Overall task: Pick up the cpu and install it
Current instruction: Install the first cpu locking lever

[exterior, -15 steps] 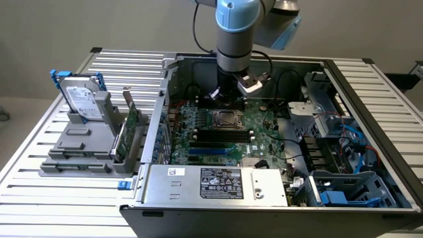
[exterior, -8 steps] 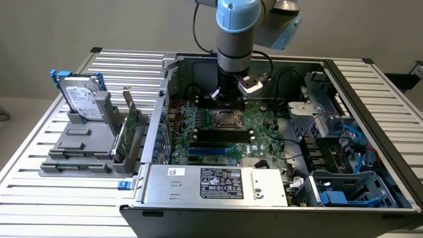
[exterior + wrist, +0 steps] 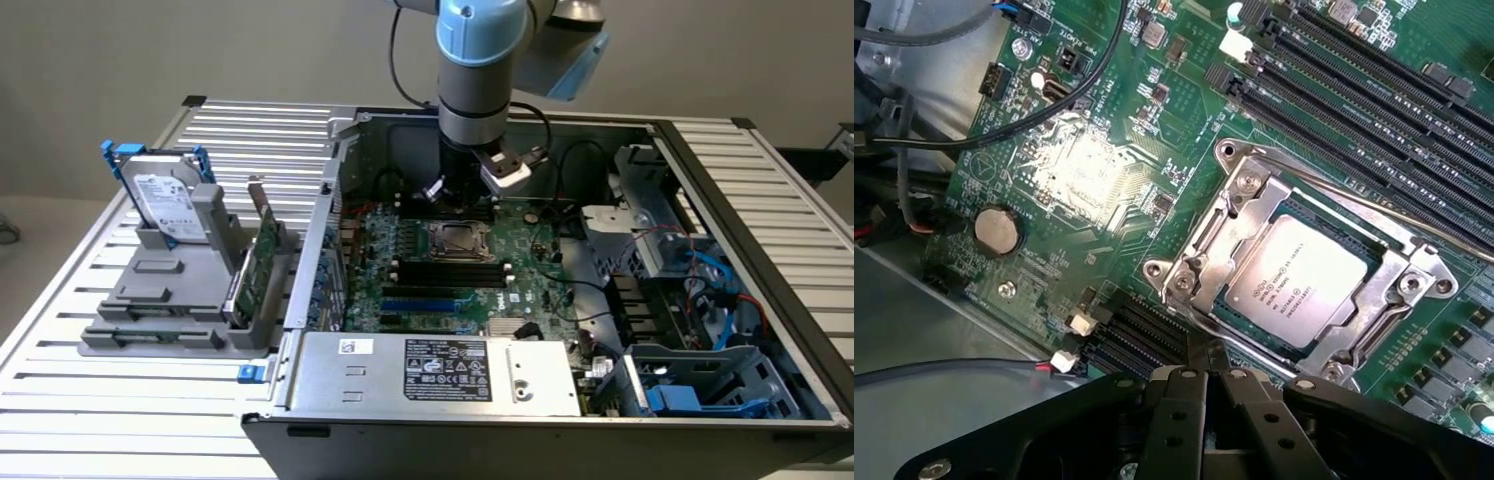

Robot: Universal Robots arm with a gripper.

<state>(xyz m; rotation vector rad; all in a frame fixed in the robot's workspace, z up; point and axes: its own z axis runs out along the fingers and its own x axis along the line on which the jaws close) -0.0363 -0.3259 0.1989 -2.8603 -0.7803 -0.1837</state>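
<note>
The pincer (image 3: 1204, 378) is clenched on nothing, fingers pressed together, hanging low inside the computer case (image 3: 534, 445) over the motherboard (image 3: 1094, 170); the cpu (image 3: 1294, 282) lies just ahead of its tips and below them, near but not touching. The chip is square, so it has no long axis; its edges run at a slant to the line of the fingers. It sits flat in the socket (image 3: 1199, 262), silvery top up, with the metal frame around its rim; I judge it seated. Well apart from the pincer, outside the case, a grey holder (image 3: 160, 300) on the tabletop (image 3: 120, 400) keeps a hard drive (image 3: 167, 200) upright.
</note>
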